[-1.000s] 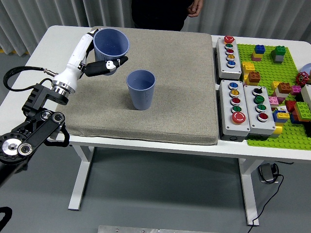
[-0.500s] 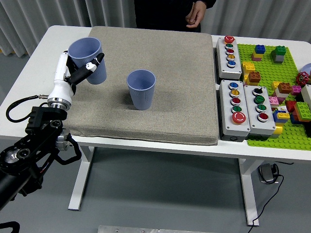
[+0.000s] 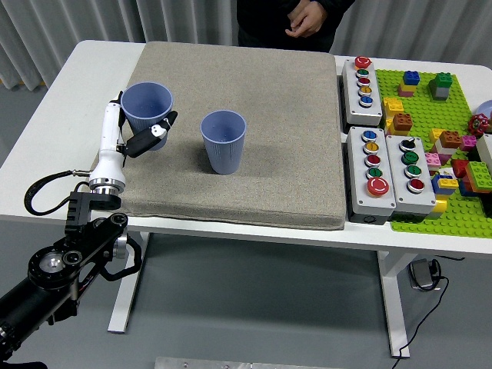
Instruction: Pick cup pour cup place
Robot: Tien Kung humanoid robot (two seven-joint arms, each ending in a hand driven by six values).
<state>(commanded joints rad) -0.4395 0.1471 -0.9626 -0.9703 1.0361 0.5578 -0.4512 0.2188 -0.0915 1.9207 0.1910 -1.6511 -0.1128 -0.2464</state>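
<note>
Head view: the left hand [image 3: 137,132] wraps its fingers around a blue cup [image 3: 146,108], held upright at the left side of the grey mat [image 3: 254,177]; whether its base touches the mat is hard to tell. A second blue cup [image 3: 224,141] stands on the mat just to its right, and a person's hand [image 3: 304,18] hangs at the far edge.

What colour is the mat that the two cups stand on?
The mat is grey-beige, a plain woven texture; the head view shows it.
</note>
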